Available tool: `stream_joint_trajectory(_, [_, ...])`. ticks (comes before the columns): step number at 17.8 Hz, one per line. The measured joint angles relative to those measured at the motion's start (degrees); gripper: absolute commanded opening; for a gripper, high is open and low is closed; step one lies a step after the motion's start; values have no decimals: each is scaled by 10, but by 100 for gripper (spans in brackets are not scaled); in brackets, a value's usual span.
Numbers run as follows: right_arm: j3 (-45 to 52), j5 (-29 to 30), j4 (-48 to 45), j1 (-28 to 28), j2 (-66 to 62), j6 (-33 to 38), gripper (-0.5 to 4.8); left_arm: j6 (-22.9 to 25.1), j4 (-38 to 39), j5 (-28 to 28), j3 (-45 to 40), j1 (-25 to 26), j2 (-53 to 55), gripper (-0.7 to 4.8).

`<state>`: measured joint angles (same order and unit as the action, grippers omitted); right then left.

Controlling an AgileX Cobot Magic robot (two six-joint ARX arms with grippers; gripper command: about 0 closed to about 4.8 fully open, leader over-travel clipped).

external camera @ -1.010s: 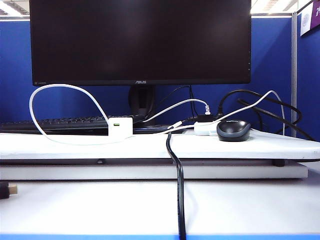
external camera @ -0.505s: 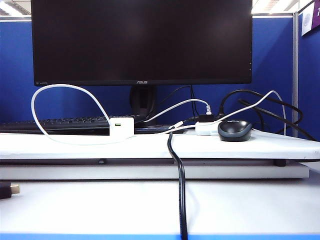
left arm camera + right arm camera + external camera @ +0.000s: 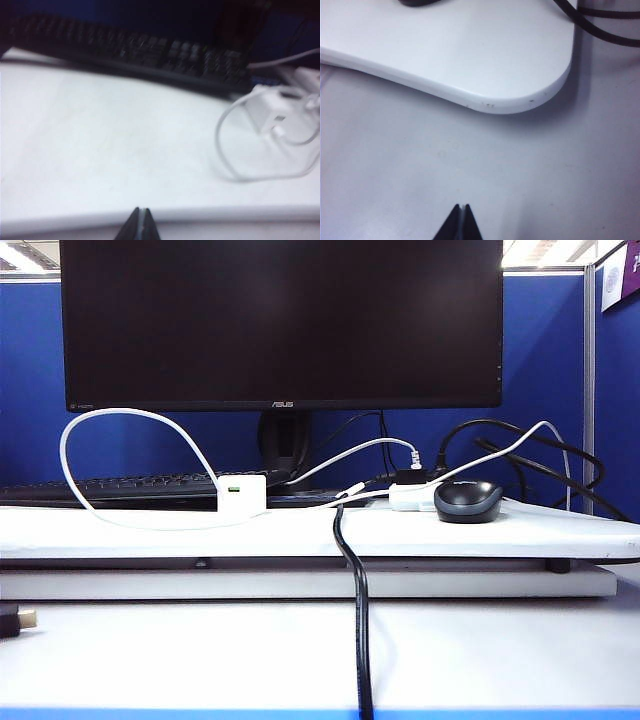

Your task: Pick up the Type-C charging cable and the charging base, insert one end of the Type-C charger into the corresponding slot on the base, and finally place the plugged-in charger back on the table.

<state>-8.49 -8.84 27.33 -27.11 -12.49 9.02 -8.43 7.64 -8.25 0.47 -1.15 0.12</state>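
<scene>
A black monitor (image 3: 281, 322) fills the upper part of the exterior view, against a blue partition. Below it, the table (image 3: 300, 533), a wide white board with a rounded front edge, spans the frame's middle and rests on a larger pale desk (image 3: 180, 655). A black keyboard (image 3: 110, 488) lies along the board's back edge at centre left.

The cable (image 3: 128, 416), thin and white, rises in a tall loop at centre left, arcs over the keyboard and comes down to the base (image 3: 241, 494), a small white block standing on the board just left of centre. The cable's other run lies flat on the board in front of the base. The slot (image 3: 234, 489) shows as a small greenish mark on the block's front face; whether the plug sits in a port is not clear from this view.

A thick black cable (image 3: 355, 610) drops from the board's middle to the bottom edge. A dark mouse (image 3: 468, 501) sits right of centre, touching a flat white box (image 3: 411, 498).

Neither arm appears in the exterior view. The left gripper (image 3: 140, 224) shows at the bottom of its blurred wrist view, jaws together and empty, over the board's front edge, with the base (image 3: 272, 107) at the right. The right gripper (image 3: 460, 222), jaws together and empty, hangs over the desk near the board's rounded corner (image 3: 540, 97).
</scene>
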Motion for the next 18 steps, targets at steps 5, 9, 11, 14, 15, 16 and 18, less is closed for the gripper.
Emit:
stream_joint_trajectory(5, [0,0,0,0,0,0,-1,42,12,17,1,9,0,-5])
stream_joint_trajectory(9, [0,0,0,0,0,0,-1,93,12,17,1,9,0,-5])
stream_joint_trajectory(11, [0,0,0,0,0,0,-1,95,12,17,1,9,0,-4])
stream_joint_trajectory(14, [0,0,0,0,0,0,-1,95,12,16,1,9,0,-5])
stream_joint_trajectory(15, [0,0,0,0,0,0,-1,95,12,16,1,9,0,-5])
stream_joint_trajectory(16, [0,0,0,0,0,0,-1,95,12,16,1,9,0,-5])
stream_joint_trajectory(18, [0,0,0,0,1,0,-1,95,12,16,1,9,0,-5])
